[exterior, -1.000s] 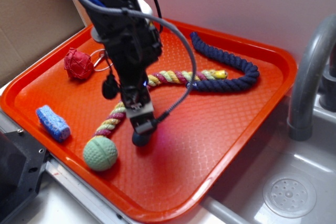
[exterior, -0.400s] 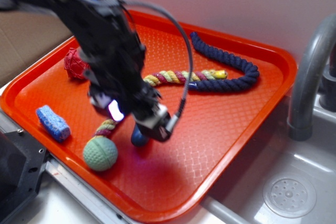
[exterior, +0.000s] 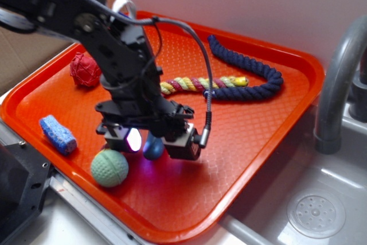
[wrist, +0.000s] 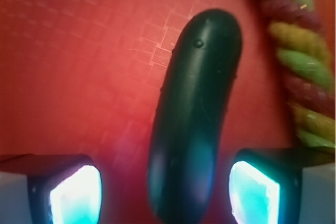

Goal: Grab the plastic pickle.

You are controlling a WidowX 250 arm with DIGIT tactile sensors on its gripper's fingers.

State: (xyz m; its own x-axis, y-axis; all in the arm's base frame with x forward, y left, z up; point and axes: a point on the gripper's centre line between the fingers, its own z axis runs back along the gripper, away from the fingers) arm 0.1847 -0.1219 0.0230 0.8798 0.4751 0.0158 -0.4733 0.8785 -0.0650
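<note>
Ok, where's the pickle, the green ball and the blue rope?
pickle [wrist: 191, 124]: wrist view, middle of its dark body, between the two fingers.
green ball [exterior: 109, 168]: exterior view, centre of the bumpy ball.
blue rope [exterior: 259, 67]: exterior view, on the upper strand near the bend.

Plastic pickle [exterior: 153, 149] mostly hidden behind gripper [exterior: 150, 142] in exterior view; wrist view cuts off both fingertips [wrist: 73, 192].

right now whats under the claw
The pickle lies on the orange tray, its near end between the open claw's fingers. In the exterior view the arm covers most of it; only one rounded end shows beside the green ball.
</note>
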